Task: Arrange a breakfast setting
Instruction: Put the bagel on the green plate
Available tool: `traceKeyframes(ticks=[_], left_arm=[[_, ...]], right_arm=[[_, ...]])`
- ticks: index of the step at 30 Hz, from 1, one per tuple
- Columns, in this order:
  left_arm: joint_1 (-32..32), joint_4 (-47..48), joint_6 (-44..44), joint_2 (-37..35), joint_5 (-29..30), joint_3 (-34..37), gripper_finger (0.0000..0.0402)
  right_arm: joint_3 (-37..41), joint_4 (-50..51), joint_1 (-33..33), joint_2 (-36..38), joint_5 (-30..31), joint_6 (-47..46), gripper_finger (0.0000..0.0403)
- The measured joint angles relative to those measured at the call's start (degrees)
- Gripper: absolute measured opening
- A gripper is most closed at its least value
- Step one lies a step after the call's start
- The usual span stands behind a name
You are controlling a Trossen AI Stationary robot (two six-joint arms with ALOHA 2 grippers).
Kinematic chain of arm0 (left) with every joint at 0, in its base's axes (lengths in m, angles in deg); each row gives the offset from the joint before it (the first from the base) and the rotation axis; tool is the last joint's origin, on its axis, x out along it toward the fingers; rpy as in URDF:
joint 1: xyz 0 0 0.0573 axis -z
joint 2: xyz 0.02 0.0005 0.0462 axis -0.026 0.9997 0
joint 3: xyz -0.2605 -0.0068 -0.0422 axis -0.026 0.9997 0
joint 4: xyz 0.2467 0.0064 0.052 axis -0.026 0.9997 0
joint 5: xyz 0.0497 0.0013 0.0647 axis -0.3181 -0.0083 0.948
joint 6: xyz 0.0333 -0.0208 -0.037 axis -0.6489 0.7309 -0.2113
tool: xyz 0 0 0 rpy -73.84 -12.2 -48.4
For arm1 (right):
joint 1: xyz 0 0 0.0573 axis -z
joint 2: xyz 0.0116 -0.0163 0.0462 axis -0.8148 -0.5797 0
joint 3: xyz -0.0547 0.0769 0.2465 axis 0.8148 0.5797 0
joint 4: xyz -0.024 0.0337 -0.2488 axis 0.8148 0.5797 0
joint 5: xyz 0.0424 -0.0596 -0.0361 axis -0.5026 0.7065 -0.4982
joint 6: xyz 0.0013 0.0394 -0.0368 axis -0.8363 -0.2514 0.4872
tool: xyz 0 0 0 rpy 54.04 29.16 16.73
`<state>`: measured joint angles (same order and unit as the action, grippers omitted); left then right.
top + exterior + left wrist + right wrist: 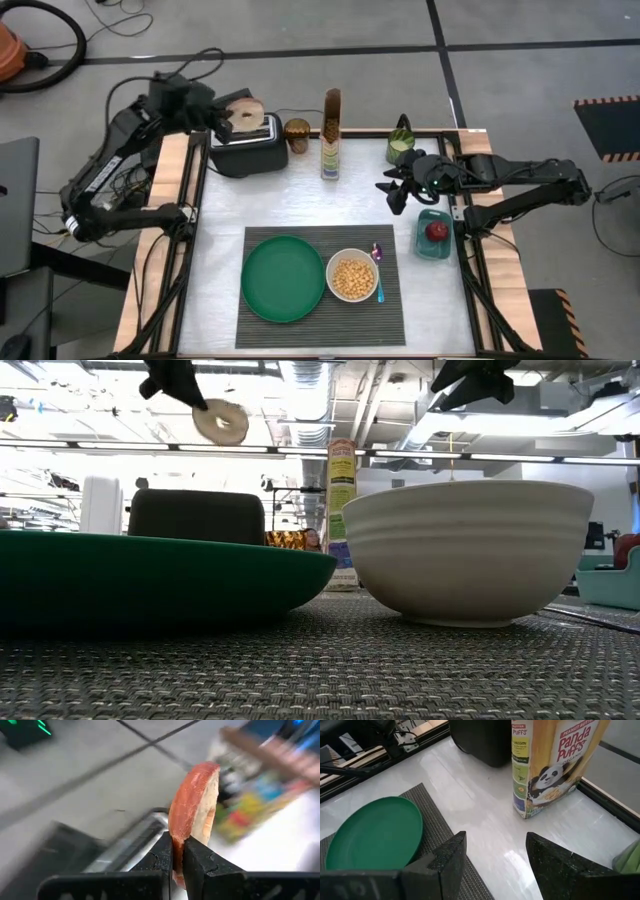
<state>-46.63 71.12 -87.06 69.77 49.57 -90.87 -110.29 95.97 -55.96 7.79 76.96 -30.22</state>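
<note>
Even overhead lighting with soft glare on the white worktop [300, 190]; backlit low view, bright ceiling behind the dim plate [150, 575] and bowl [465, 550]; left wrist background motion-blurred, bagel [192, 810] sharp.

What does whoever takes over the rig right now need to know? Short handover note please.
Left gripper: shut on the bagel, held in the air above the black toaster at the table's far left.
Right gripper: open, empty, hovering over the table's right side near the teal dish with the apple.
Laid out: placemat with the green plate, the white bowl with cereal in it, and the spoon just right of the bowl.
Left: the plate is bare; the bagel probably goes there.
</note>
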Motion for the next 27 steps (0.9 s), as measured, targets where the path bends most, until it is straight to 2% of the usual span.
traceKeyframes(ticks=[5, 8, 12, 15, 21, 27], left_arm=[[0.7, 4.6, 17.3, -2.8, -17.7, 0.0, 0.0005], [4.6, 9.5, 21.7, -3.1, -23.2, 0.0, 0.0005], [12.8, 15.8, 25.8, -2.8, -20.8, 0.3, 0.0005], [20.1, 15.5, 30.0, -2.8, -18.9, 2.7, 0.0005], [35.5, 5.2, 38.7, -2.7, -17.0, 12.5, 0.0005], [44.7, -7.8, 46.5, -2.5, -16.4, 24.5, 0.0005]], right_arm=[[0.0, 0.0, -0.1, 0.0, 0.0, -1.0, 0.0232], [0.0, 0.0, -0.1, 0.0, 0.0, -1.0, 0.0232], [0.0, 0.0, -0.1, 0.0, 0.0, -1.0, 0.0232], [0.0, 0.0, -0.1, 0.0, 0.0, -1.0, 0.0232], [0.0, 0.1, -0.1, 0.0, -0.2, -1.0, 0.0232], [0.0, 0.1, -0.1, 0.0, -0.2, -1.0, 0.0232]])
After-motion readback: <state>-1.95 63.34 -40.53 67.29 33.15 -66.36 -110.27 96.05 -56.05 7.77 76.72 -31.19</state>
